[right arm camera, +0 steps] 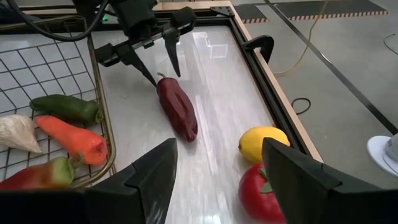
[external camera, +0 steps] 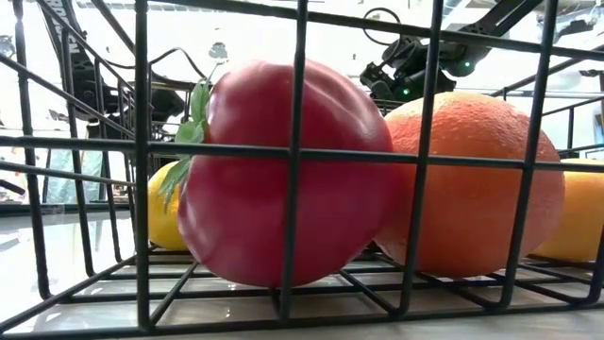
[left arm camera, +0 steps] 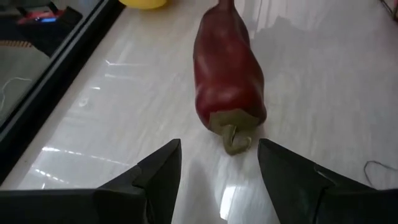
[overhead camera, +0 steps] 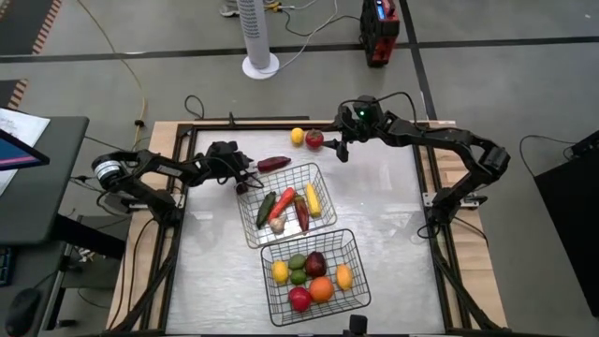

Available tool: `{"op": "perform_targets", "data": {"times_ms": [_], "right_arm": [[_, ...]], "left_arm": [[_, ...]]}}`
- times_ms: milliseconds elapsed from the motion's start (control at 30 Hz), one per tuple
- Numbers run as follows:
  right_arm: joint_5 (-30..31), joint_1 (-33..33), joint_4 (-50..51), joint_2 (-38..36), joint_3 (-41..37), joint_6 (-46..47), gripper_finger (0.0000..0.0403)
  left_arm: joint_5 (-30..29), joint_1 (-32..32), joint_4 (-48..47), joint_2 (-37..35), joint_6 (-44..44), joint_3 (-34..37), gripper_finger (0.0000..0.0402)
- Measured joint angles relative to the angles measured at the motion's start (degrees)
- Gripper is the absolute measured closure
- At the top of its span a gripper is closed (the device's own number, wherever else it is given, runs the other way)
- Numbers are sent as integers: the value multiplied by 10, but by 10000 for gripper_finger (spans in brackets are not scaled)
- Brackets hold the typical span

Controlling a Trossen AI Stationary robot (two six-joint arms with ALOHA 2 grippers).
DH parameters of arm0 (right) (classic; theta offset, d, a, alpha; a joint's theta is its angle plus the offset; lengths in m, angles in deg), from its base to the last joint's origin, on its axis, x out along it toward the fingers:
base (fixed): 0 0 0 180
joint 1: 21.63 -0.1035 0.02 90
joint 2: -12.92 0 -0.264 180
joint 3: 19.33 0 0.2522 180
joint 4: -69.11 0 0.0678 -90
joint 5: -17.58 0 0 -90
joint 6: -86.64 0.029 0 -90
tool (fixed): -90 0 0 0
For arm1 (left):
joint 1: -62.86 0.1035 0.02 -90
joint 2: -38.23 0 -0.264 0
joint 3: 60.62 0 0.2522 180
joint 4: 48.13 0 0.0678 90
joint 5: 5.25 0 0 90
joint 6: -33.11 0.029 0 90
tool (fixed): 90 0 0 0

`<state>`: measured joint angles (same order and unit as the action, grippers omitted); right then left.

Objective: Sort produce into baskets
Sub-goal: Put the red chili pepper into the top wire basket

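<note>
A dark red pepper (left arm camera: 227, 81) lies on its side on the table near the far edge, its stem end (left arm camera: 235, 140) toward my left gripper (left arm camera: 217, 180). That gripper is open, a fingertip on either side of the stem and clear of it, as the right wrist view shows (right arm camera: 158, 59). My right gripper (right arm camera: 217, 180) hangs open above the table, close to a lemon (right arm camera: 264, 143) and a tomato (right arm camera: 261, 193). Two black wire baskets stand at mid-table: the farther one (overhead camera: 245, 220) holds vegetables, the nearer one (overhead camera: 360, 281) holds fruit.
The farther basket holds a green pepper (right arm camera: 68, 107), red peppers (right arm camera: 71, 138), garlic (right arm camera: 15, 134) and corn (overhead camera: 313, 198). The nearer one holds an apple (external camera: 283, 179), an orange (external camera: 472, 184) and lemons. A raised black frame (right arm camera: 264, 68) edges the table.
</note>
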<state>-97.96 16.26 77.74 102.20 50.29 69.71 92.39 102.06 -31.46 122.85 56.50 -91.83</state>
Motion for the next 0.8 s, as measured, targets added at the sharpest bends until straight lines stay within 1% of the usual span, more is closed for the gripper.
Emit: {"op": "perform_targets", "data": {"times_ms": [133, 200, 367, 533, 800], "right_arm": [[0, 0, 0, 0, 0, 0, 139], [0, 0, 1, 0, 0, 0, 139], [0, 0, 1, 0, 0, 0, 139], [0, 0, 1, 0, 0, 0, 139], [0, 0, 3, 0, 0, 0, 139]], "left_arm": [[2, 0, 5, 0, 4, 0, 203], [5, 0, 4, 0, 9, 0, 213], [14, 0, 4, 0, 10, 0, 263], [36, 0, 4, 0, 9, 0, 318], [47, 0, 4, 0, 11, 0, 380]]}}
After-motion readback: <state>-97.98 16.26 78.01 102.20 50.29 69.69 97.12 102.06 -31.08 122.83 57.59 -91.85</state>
